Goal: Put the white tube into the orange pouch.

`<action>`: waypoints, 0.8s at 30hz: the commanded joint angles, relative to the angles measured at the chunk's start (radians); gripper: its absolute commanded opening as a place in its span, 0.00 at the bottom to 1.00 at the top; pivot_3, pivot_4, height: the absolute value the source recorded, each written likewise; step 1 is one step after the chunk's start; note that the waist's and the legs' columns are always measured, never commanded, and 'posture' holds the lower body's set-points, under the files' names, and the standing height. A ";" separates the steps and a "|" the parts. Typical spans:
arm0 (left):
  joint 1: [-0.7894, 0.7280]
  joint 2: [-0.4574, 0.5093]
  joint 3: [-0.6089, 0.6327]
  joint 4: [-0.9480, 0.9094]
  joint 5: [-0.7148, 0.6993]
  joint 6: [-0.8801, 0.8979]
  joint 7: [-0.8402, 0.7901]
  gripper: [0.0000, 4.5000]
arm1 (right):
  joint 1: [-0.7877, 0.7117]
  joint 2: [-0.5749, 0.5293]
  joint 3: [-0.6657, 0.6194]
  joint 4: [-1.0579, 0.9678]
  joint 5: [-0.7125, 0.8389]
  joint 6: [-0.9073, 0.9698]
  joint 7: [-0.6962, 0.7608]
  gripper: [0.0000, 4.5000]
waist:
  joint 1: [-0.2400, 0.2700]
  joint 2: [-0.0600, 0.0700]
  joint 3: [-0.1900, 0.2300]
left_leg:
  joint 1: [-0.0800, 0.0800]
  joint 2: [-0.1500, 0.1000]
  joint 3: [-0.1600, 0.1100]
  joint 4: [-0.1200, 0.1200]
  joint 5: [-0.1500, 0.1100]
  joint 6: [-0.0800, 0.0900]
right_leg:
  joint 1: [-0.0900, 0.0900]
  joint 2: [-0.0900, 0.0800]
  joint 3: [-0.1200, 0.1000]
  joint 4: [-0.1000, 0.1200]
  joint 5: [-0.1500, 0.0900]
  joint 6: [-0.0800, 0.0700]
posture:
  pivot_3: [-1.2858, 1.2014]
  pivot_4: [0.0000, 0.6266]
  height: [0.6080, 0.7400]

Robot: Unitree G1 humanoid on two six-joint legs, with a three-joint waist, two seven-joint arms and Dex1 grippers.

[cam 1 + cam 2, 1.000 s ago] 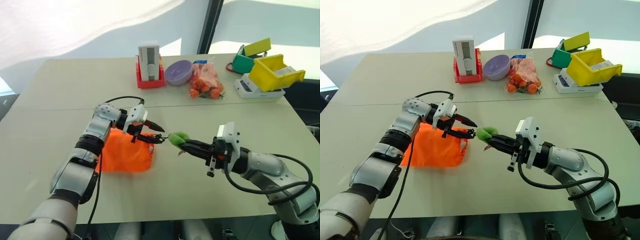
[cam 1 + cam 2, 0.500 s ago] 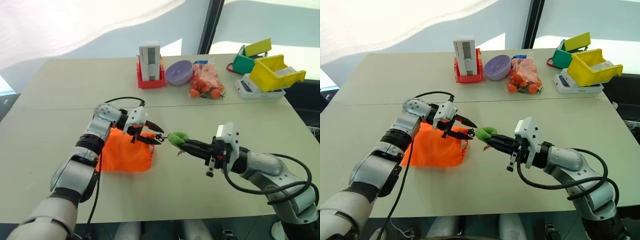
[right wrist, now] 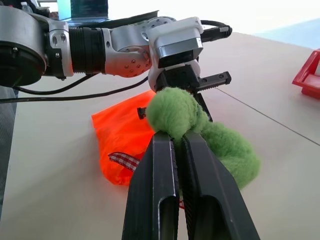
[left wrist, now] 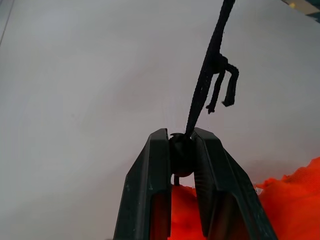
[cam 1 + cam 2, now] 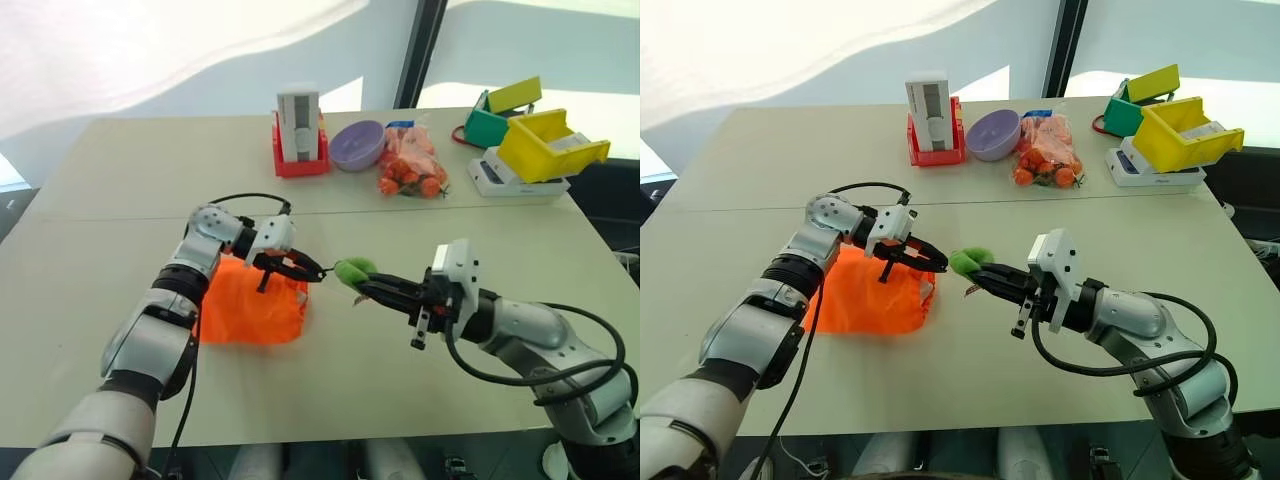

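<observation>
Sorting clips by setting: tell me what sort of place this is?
Probably a lab or test workspace: a plain table against white walls, coloured storage bins, assorted props like a purple bowl.

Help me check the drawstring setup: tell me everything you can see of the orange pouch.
The orange pouch is bright, soft, crinkled fabric lying flat on the beige table. Its thin black cord, knotted with frayed ends, runs from the left gripper, shut on a black bead on it, to a fuzzy lime-green toggle with a red-and-white checked tag, pinched by the right gripper.
</observation>
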 commanded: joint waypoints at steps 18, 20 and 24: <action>0.187 0.172 0.046 -0.234 0.057 0.105 0.080 0.03 | -0.243 0.032 -0.035 0.357 -0.433 -0.230 -0.247 0.00 | -0.002 0.000 0.000 | -0.002 0.000 0.001 0.000 0.001 0.001 | -0.003 0.000 0.001 0.002 0.000 0.000 | 0.52 0.24 1.00; 0.204 0.178 0.049 -0.254 0.055 0.118 0.090 0.03 | -0.240 0.038 -0.020 0.356 -0.439 -0.233 -0.240 0.00 | -0.004 0.000 0.000 | -0.001 0.000 0.001 0.000 0.001 0.001 | -0.003 0.000 0.001 0.003 0.000 0.000 | 0.52 0.24 1.00; 0.226 0.185 0.062 -0.299 0.024 0.223 0.088 0.03 | -0.235 0.041 0.004 0.353 -0.440 -0.224 -0.214 0.00 | -0.003 0.000 0.000 | -0.001 0.000 0.001 0.000 0.002 0.002 | -0.003 0.000 0.001 0.005 0.000 0.000 | 0.52 0.24 1.00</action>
